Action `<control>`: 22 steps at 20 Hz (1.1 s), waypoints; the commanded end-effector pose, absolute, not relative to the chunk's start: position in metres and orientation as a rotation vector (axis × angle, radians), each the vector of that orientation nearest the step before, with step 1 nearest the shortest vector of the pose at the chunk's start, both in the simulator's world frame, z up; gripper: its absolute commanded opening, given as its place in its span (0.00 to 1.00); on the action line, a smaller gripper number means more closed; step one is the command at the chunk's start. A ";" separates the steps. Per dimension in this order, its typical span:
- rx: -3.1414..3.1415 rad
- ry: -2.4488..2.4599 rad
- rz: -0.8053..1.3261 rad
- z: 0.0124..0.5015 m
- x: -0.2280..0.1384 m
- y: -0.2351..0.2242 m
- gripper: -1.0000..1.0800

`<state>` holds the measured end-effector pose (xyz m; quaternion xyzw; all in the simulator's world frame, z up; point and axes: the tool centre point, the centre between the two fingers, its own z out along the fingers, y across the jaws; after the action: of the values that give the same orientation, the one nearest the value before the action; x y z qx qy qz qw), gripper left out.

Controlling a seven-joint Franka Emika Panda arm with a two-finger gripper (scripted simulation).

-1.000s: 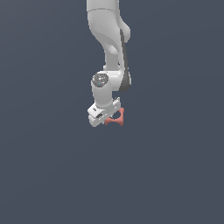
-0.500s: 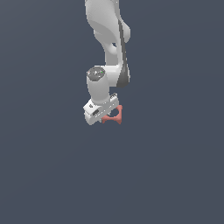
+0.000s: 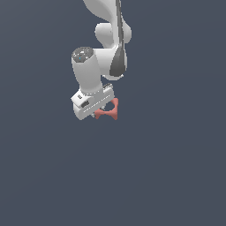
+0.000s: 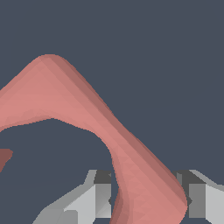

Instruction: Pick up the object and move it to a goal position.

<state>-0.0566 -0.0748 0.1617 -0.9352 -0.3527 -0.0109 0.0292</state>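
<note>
The object is a small matte red piece with pointed legs. In the exterior view it hangs just under the white hand of my arm, lifted above the grey floor. My gripper is shut on it; the fingers are mostly hidden behind the hand. In the wrist view the object fills the frame as a bent red band, and one leg sits pinched between my two grey fingertips, with the gripper closed around it.
A flat dark grey-blue surface fills the scene around the arm. No other objects show. No goal marker shows in either view.
The arm has risen and shifted toward the exterior view's left, carrying the red object up with it. The grip has stayed closed.
</note>
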 end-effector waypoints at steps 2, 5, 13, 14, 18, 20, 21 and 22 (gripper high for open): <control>-2.884 -1.088 -0.033 0.196 -0.049 -0.088 0.00; -2.884 -1.088 -0.033 0.224 -0.042 -0.100 0.00; -2.884 -1.088 -0.033 0.300 -0.024 -0.130 0.00; -2.884 -1.088 -0.033 0.308 -0.022 -0.134 0.00; -2.885 -1.088 -0.032 0.340 -0.013 -0.147 0.00; -2.885 -1.088 -0.032 0.355 -0.009 -0.153 0.00; -2.885 -1.088 -0.032 0.362 -0.007 -0.156 0.00; -2.885 -1.088 -0.032 0.369 -0.005 -0.158 0.00</control>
<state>-0.0079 -0.1541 0.3580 -0.9353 -0.3526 -0.0108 0.0290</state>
